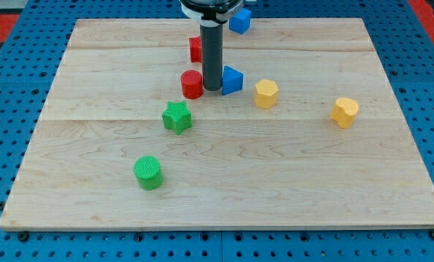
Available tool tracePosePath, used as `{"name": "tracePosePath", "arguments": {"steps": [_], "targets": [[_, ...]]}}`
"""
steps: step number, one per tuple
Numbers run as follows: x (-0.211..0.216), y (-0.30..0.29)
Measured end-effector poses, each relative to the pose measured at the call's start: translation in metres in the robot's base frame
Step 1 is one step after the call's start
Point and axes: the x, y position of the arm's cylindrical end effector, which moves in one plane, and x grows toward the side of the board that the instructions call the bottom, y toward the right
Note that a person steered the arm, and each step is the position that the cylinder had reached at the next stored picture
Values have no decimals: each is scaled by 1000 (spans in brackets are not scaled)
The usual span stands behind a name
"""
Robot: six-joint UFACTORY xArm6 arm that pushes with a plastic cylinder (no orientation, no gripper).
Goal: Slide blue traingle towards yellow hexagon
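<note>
The blue triangle (232, 80) lies on the wooden board (275, 182) just above the middle. My tip (212, 89) stands right at its left side, touching or nearly touching it, between it and a red cylinder (192, 84). The yellow hexagon (266, 94) lies a short way to the right of the blue triangle and slightly lower. My rod comes down from the view's top.
A red block (195, 49) sits behind the rod. A blue block (240, 20) lies at the top edge. A green star (177, 117) and a green cylinder (149, 172) lie lower left. A yellow heart-like block (344, 111) lies at the right.
</note>
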Motion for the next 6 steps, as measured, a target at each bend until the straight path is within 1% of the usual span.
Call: {"name": "tracePosePath", "arguments": {"steps": [2, 3, 4, 6], "targets": [[0, 29], [-14, 37], [-15, 52], [-15, 52]]}}
